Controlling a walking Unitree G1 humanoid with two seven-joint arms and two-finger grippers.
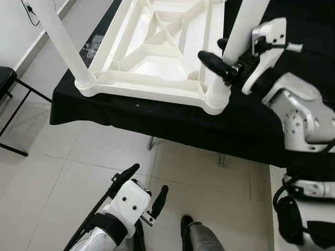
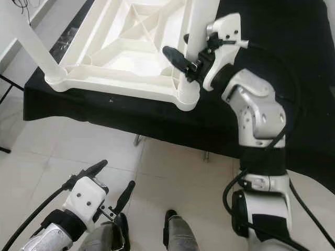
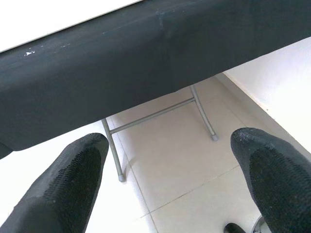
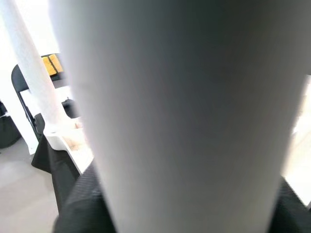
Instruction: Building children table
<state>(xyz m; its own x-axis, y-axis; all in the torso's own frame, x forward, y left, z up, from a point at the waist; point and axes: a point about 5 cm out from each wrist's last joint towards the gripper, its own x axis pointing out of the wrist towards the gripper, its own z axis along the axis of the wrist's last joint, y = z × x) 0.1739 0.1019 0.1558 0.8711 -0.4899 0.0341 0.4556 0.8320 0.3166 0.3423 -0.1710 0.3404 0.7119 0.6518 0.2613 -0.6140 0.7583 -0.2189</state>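
Left gripper [image 1: 144,194] hangs low over the floor, fingers spread, empty.
Right gripper [image 1: 222,58] clamps a white leg [image 1: 242,25] socketed at the upturned tabletop's [image 1: 157,49] near corner (on the black-draped table's [image 1: 172,123] near edge).

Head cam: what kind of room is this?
Probably a plain indoor workroom, not clearly a home: pale tiled floor, a folding table under black cloth as a workbench, a black chair by the wall. An upturned white plastic tabletop lies on it.
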